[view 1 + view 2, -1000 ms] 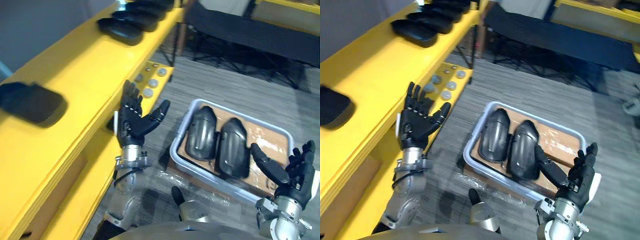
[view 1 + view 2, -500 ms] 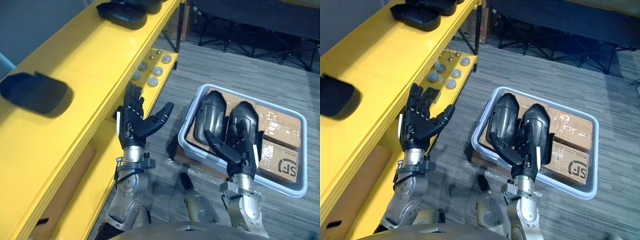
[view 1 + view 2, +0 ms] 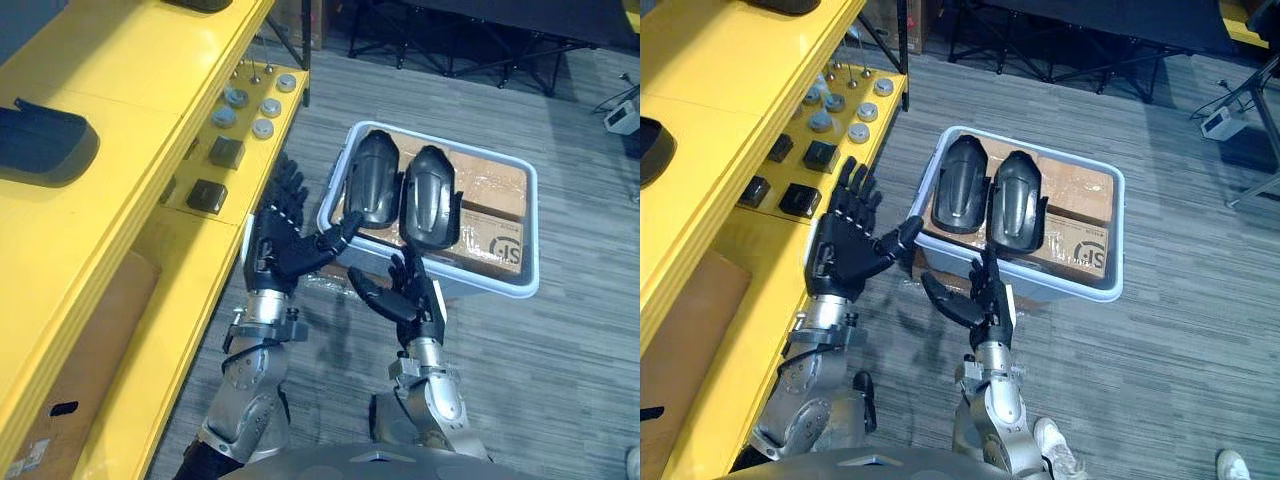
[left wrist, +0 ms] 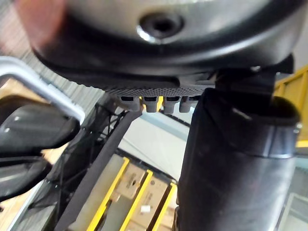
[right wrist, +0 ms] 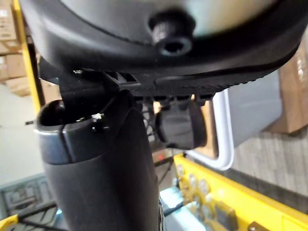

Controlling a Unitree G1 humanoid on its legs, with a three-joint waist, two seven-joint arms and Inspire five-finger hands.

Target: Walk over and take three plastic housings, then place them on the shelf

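Two dark plastic housings (image 3: 373,188) (image 3: 429,195) lie side by side in a pale grey bin (image 3: 528,215) on the floor, on top of cardboard boxes. Another dark housing (image 3: 45,150) rests on the yellow shelf (image 3: 120,130) at the left. My left hand (image 3: 283,245) is raised between shelf and bin, fingers spread, thumb reaching toward the bin's near left corner, holding nothing. My right hand (image 3: 405,295) hovers just in front of the bin's near rim, fingers straight and empty. In the left wrist view the housings (image 4: 29,132) and the bin rim (image 4: 43,91) show past the thumb.
The lower yellow shelf carries several round metal parts (image 3: 250,105) and four small dark blocks (image 3: 215,170). A cardboard box (image 3: 75,380) sits under the shelf. Black stand legs (image 3: 450,40) cross the grey floor beyond the bin.
The camera has moved, and the bin now sits farther ahead and more central. My right hand has come off the housings and now hangs before the bin's near rim. The left hand stays open.
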